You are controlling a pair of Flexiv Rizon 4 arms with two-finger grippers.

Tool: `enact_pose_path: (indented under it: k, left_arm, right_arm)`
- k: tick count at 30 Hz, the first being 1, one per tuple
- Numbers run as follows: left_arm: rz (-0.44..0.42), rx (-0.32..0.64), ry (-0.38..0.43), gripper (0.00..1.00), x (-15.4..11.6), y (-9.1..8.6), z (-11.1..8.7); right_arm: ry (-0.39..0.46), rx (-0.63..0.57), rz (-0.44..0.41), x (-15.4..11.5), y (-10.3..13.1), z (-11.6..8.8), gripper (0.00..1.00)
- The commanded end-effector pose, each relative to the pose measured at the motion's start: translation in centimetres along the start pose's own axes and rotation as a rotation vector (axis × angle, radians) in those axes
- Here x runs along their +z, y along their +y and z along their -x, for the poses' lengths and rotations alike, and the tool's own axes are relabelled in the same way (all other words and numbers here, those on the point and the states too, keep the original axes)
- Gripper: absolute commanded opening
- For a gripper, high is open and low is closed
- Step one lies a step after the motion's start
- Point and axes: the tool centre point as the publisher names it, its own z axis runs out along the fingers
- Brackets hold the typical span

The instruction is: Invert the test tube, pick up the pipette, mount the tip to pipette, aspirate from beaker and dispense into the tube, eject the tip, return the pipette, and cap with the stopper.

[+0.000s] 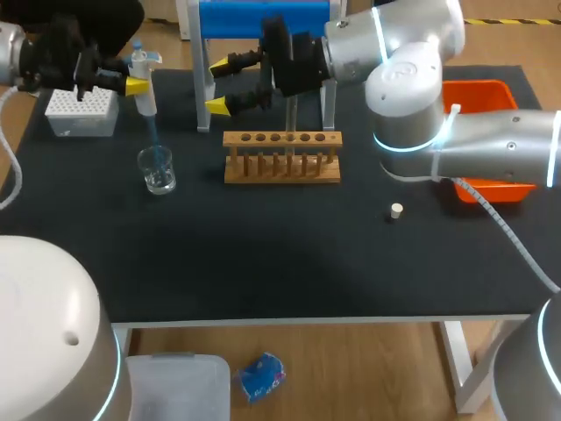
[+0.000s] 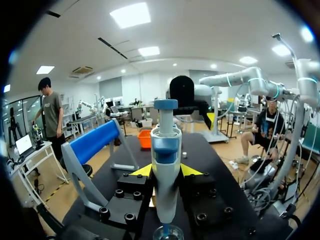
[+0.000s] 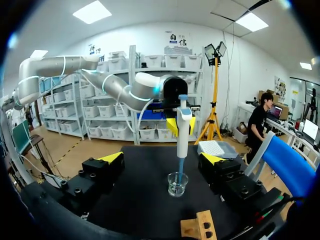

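The desk [image 1: 263, 263] has a black top on white legs; far left stands a white tip box [image 1: 81, 112]; nearer, just right of it, a clear glass beaker [image 1: 158, 171], upright; centre, a wooden tube rack [image 1: 281, 158]; behind it, a white-framed stand [image 1: 263, 17] with a blue top; far right, an orange bin [image 1: 480, 95]; nearer, right of centre, a small white stopper [image 1: 396, 210], apart from the rest.

A black-topped table [image 1: 289, 272] fills the middle of the frame on white legs [image 1: 462, 368]. Wooden floor [image 1: 351, 368] runs along the bottom edge. Ceiling light panels [image 2: 131, 14] glow white overhead.
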Motion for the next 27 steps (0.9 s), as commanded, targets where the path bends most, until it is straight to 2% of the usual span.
enact_pose_path:
  k: [1, 6, 10, 27]
  left_arm:
    - [0.037, 0.010, -0.018, 0.00, -0.8, -2.5, -0.9]
    - [0.044, 0.051, -0.018, 0.00, -0.9, -4.8, -1.3]
    - [0.050, 0.067, -0.016, 0.00, -0.7, -5.8, -1.6]
    - [0.050, 0.067, -0.016, 0.00, -0.7, -5.8, -1.6]
  right_arm:
    - [0.000, 0.000, 0.000, 0.0, 0.0, 0.0, 1.00]
    - [0.000, 0.000, 0.000, 0.0, 0.0, 0.0, 1.00]
    - [0.000, 0.000, 0.000, 0.0, 0.0, 0.0, 1.00]
    - [0.000, 0.000, 0.000, 0.0, 0.0, 0.0, 1.00]
